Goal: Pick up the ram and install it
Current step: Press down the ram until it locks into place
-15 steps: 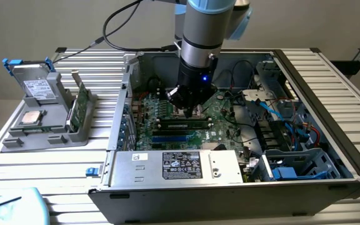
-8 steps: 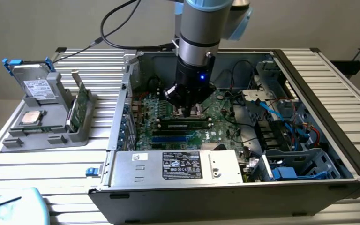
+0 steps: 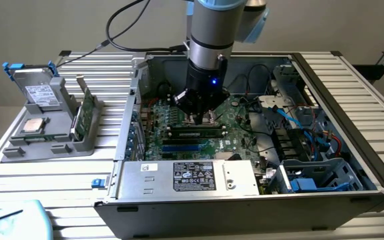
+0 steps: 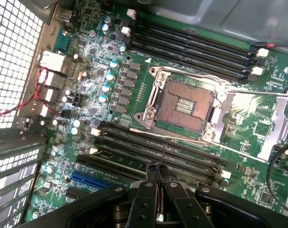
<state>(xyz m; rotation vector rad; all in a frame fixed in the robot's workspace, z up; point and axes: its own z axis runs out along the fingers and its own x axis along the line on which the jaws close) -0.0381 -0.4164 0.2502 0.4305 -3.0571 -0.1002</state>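
**A:** Item one, the ram?

**B:** The ram, a long, narrow green circuit-board stick with dark chips and a pale label, lies along one of the long black memory slots on the large green motherboard, inside the open grey metal computer case. It appears to sit in the slot, level with its neighbours; whether the end latches have closed I cannot tell.

**A:** Item two, the pincer?

**B:** The black two-fingered pincer hangs over that slot bank, fingertips drawn together with nothing between them. Judged from this, it is placed there to bear down on the stick's top edge, not to grasp it. In the exterior view it sits just above the middle of the stick.

**A:** Surroundings?

**B:** The square silver processor socket lies just beyond the slots, empty. The grey power-supply box with a black label fills the case's near edge.

**A:** Outside the case?

**B:** On the ribbed metal counter, at the exterior view's left, a grey parts holder keeps a second green board upright, likely so its edge can be gripped.
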